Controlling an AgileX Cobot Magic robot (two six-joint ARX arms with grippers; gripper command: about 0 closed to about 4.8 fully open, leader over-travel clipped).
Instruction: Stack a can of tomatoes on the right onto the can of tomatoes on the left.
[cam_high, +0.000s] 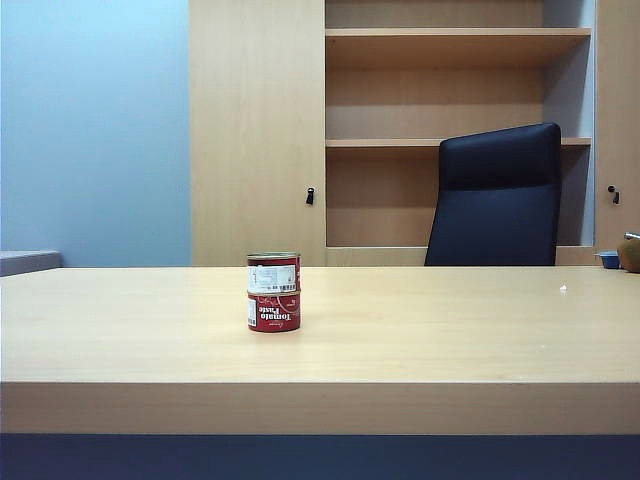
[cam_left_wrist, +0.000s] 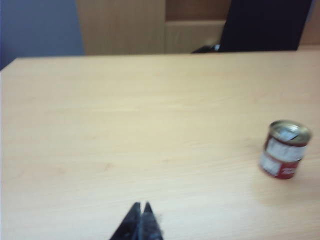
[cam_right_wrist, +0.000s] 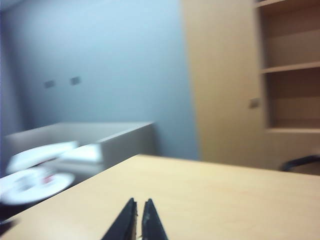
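On the pale wooden table: one upper tomato can, seated squarely on one lower tomato can, both red-labelled, left of centre in the exterior view. Beyond the table: one black chair, one shelving unit. My left gripper: fingertips pressed together, holding nothing, hovering over bare tabletop with the stack well off to one side (the stack is blurred in the left wrist view). My right gripper: fingertips nearly touching, holding nothing, above the table edge, facing a blue wall.
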